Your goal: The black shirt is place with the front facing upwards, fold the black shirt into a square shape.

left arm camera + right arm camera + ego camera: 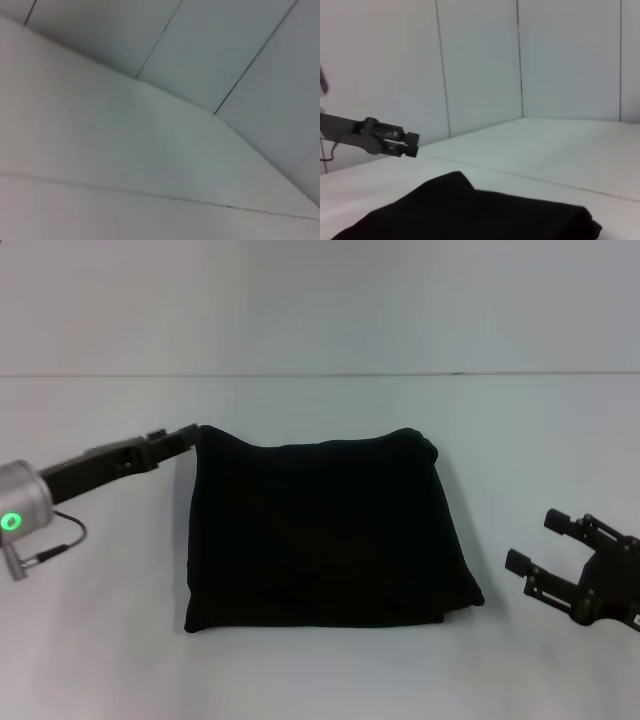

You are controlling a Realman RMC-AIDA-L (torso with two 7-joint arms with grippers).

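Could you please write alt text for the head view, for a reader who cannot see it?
A plain black soft-cloth shirt lies folded into a rough square on a white table. The left gripper reaches to its far left corner, while the right gripper, open, sits apart on the right.

A white table (110, 660) stretches wide before the robot, its far edge meeting a pale panelled wall. The black shirt (320, 535) lies directly on it near the middle, folded into a roughly square bundle with its edges a little uneven and the near right corner bulging out. The tabletop around the shirt is plain white, crossed by a faint seam toward the back.
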